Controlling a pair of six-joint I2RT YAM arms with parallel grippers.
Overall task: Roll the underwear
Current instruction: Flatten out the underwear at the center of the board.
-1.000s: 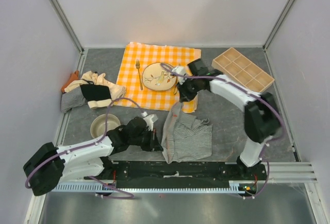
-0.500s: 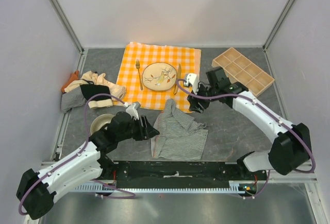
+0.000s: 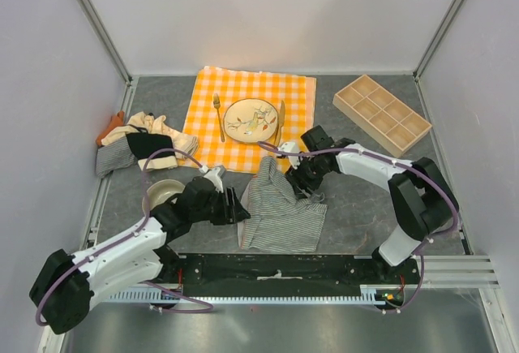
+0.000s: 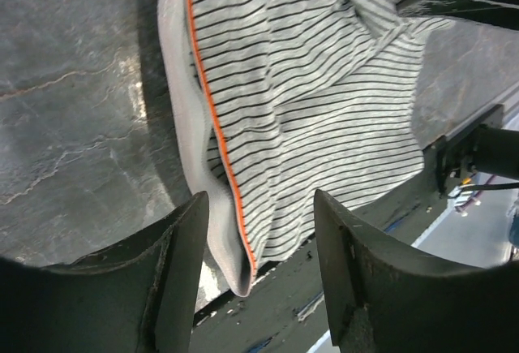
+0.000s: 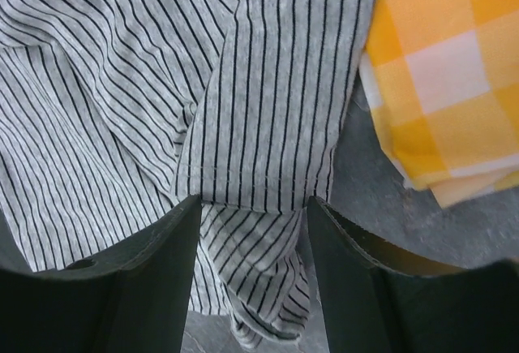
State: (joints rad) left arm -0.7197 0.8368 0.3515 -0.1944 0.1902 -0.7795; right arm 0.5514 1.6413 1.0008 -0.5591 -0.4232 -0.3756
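Observation:
A grey-and-white striped underwear (image 3: 280, 207) lies rumpled on the grey table between my two grippers. My left gripper (image 3: 240, 207) is at its left edge and stands open. In the left wrist view its jaws (image 4: 259, 280) straddle the corner of the grey waistband (image 4: 193, 138) with orange trim, without pinching it. My right gripper (image 3: 298, 181) hovers open over the garment's upper right corner. In the right wrist view a folded striped flap (image 5: 268, 118) lies between the open fingers (image 5: 251, 264). More underwear, cream, black and orange, sits in a pile (image 3: 142, 144) at the left.
The orange-and-white checked tablecloth (image 3: 212, 152) lies behind the garment with a plate (image 3: 250, 119), fork (image 3: 217, 114) and knife (image 3: 280, 118) on it. A beige bowl (image 3: 162, 194) sits by my left arm. A wooden compartment tray (image 3: 381, 114) stands at the back right.
Both grippers have opened and let go of the striped garment, which dropped from its raised, stretched position and now lies rumpled. My right gripper came back down over its upper right corner.

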